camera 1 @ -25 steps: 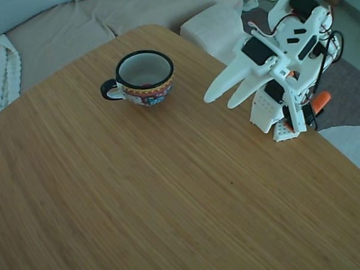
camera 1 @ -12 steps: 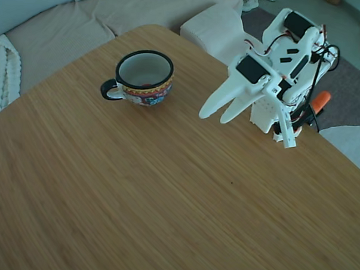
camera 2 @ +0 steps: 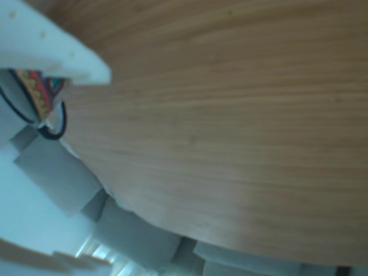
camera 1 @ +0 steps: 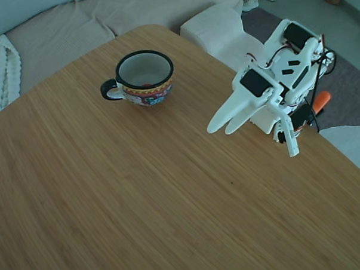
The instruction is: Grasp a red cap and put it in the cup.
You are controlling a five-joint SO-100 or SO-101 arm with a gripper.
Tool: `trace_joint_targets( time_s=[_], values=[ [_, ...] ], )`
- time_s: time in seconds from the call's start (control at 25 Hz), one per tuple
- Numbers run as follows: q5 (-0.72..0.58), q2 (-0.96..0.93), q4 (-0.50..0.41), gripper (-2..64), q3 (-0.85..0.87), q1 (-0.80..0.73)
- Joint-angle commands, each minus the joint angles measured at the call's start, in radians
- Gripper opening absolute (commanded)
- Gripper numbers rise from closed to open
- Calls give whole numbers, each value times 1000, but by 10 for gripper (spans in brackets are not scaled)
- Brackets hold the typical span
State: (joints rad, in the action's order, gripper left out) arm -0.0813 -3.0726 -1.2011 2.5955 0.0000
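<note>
Red cap (camera 1: 147,85) looks already inside cup (camera 1: 143,77) on worktop (camera 1: 140,190), just a red sliver at the bottom. Claw (camera 1: 220,129) empty, fingers wide open, well apart from cup. Cap prob light, stiff, slick; pinch across rim.

You have one cup (camera 1: 144,77) on the one wooden table (camera 1: 141,196). You have one white robot arm (camera 1: 290,64) near the cup, with one gripper (camera 1: 220,128) that has two fingers. One orange-handled tool (camera 1: 322,99) sits past the arm, far from the cup.
</note>
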Motion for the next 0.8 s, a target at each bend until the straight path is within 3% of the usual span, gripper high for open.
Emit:
trace_joint_targets(
  time_s=[0.0,0.16,0.36,0.76],
  values=[
    [2,-21,25,384,11,-3],
    [2,-31,25,367,25,-3],
    [2,-31,25,243,25,-3],
    [2,-32,60,99,75,0]
  ],
)
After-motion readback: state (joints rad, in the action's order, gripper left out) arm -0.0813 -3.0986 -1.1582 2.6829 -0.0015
